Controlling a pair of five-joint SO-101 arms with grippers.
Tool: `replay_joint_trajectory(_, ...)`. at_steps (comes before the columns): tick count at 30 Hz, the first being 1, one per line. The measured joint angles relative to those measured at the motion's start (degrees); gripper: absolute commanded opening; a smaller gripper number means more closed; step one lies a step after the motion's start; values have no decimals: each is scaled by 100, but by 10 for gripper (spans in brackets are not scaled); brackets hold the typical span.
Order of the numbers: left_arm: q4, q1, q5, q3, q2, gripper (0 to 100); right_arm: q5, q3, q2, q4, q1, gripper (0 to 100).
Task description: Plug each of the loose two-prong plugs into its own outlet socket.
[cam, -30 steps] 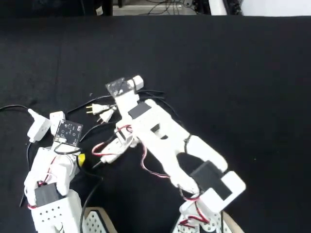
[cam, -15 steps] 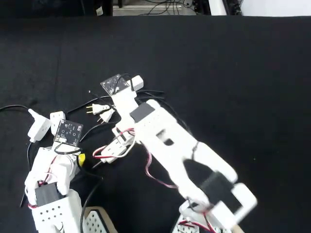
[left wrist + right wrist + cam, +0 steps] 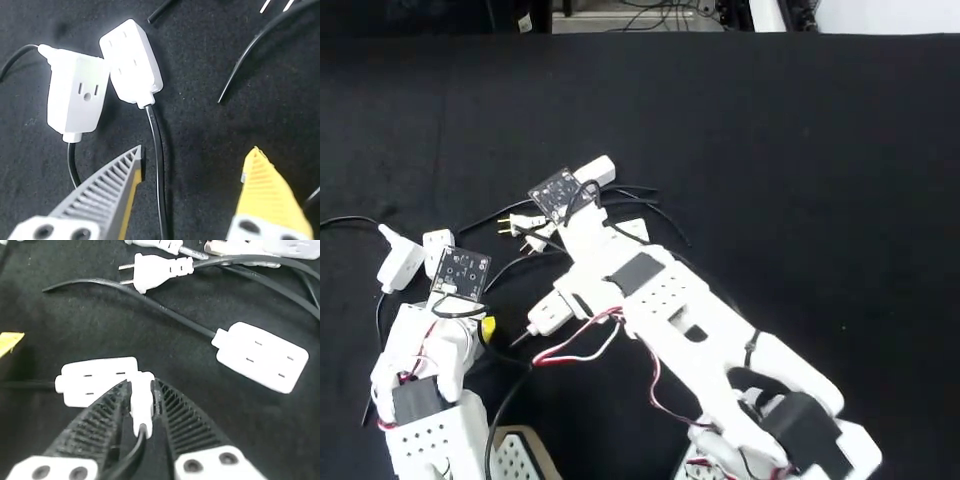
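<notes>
My right gripper (image 3: 141, 385) is shut on a white two-prong plug (image 3: 141, 405). The plug's nose is held above the end of a white outlet block (image 3: 92, 381) and its prongs are hidden. In the high view that block (image 3: 546, 316) lies beside the right arm. A loose white plug (image 3: 155, 270) lies farther off, with another plug (image 3: 160, 245) behind it. A second outlet block (image 3: 260, 356) lies apart on the cloth. My left gripper (image 3: 196, 152) hangs open over a black cord, just short of two white outlet blocks (image 3: 77, 95) (image 3: 131, 60).
Black cords (image 3: 620, 200) loop across the black cloth around the plugs. A further white outlet (image 3: 595, 170) lies beyond the right arm's camera board. The left gripper's yellow finger (image 3: 487, 327) is close to the outlet block by the held plug. The table's far half is bare cloth.
The right arm has risen a little and shifted, and the outlet block at its gripper has stayed in place. The left arm has stayed still.
</notes>
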Motion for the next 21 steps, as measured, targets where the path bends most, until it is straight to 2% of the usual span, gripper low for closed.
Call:
replay_joint_trajectory(14,0,0,0,0,0,314,9,0,422,-149,-334,11)
replay_joint_trajectory(21,0,0,0,0,0,314,9,-132,0,325,-343,11)
